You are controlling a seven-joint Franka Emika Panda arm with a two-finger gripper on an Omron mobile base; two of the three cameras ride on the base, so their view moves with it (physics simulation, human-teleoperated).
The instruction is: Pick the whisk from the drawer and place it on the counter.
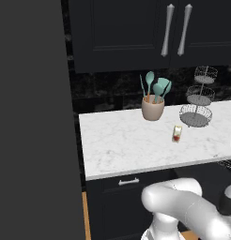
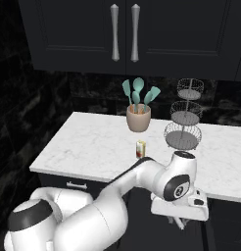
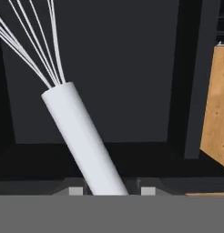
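Right now my gripper [image 3: 111,191] seems to pinch the whisk [image 3: 84,141] by its handle, which runs from bottom centre up to the upper left over the dark drawer [image 3: 132,68], so I lift toward the counter [image 2: 93,142].

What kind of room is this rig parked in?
A simulated home kitchen, most likely: white marble counter over black cabinets, a crock of teal utensils beside a three-tier wire basket stand, and a whisk between the hand's fingertips over a dark drawer.
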